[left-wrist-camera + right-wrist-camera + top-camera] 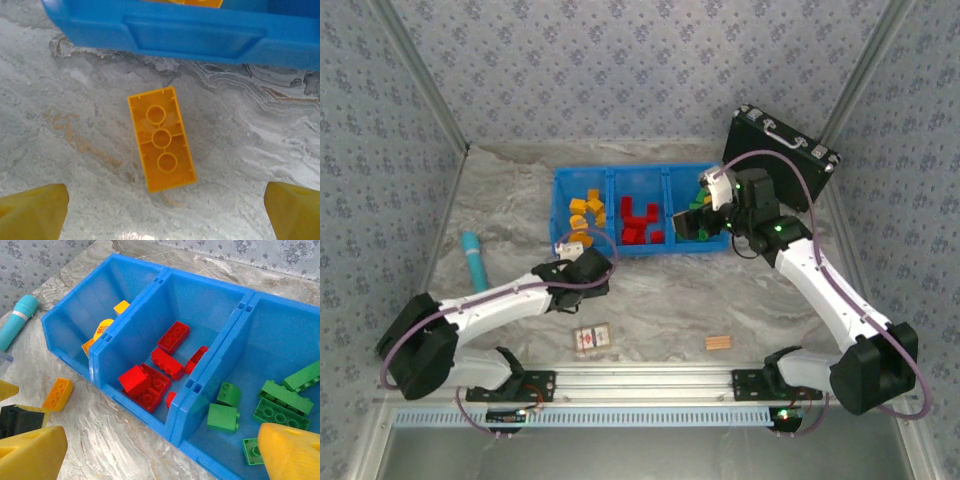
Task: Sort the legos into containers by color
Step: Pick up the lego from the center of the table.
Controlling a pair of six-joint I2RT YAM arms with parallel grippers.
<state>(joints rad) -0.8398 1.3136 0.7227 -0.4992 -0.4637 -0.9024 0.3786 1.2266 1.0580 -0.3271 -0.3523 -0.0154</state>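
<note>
Right now the orange-yellow brick (161, 138) lies hollow side up on the table (260, 150), just ahead of my left gripper (163, 214) and centred between its jaws. They're spread wide and empty, lined up, I judge, to close across its short width. The blue tray (165, 30) sits just beyond. The right wrist view adds the sorted compartments, with the right gripper (160, 455) open and empty above the green bricks (280, 405).

Robot test cell in a laboratory: a marble-patterned table (670, 300) enclosed by patterned backdrop walls (620, 60) on aluminium posts (865, 65), with two arms (490, 305) bolted to a slotted rail (640, 378) along the table's near edge.
</note>
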